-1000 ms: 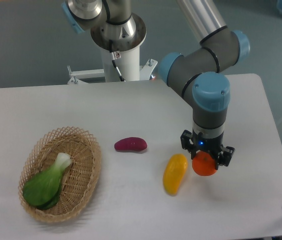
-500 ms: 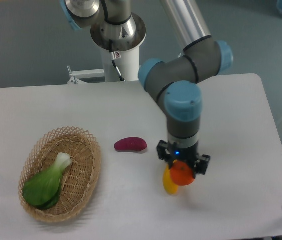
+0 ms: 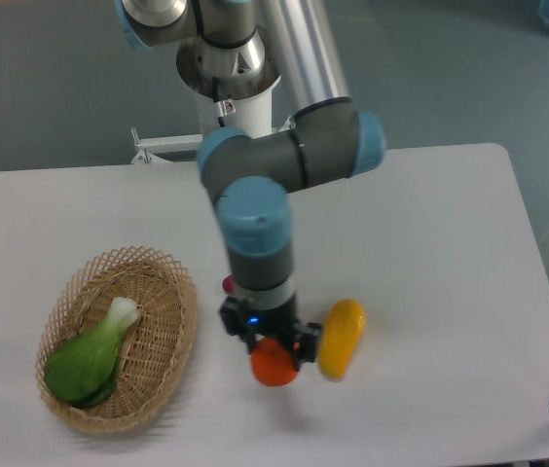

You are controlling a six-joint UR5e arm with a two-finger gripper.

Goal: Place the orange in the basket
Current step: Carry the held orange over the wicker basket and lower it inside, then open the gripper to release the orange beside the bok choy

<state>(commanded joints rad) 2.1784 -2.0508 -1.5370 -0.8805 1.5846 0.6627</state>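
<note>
The small round orange (image 3: 272, 366) hangs above the table, held between the fingers of my gripper (image 3: 270, 347), which is shut on it. It sits to the right of the oval wicker basket (image 3: 169, 352), with a gap of table between them. The basket lies at the left front of the table and holds a green leafy vegetable (image 3: 91, 354). My arm comes down from the back and covers part of the table's middle.
A yellow-orange oblong fruit (image 3: 341, 338) lies just right of the gripper. A dark red-purple item (image 3: 226, 285) is mostly hidden behind my wrist. The robot's white base (image 3: 228, 112) stands at the table's back edge.
My gripper has carried the orange leftward, from right of the yellow fruit to its left side, closer to the basket. The red-purple item is now hidden behind the arm.
</note>
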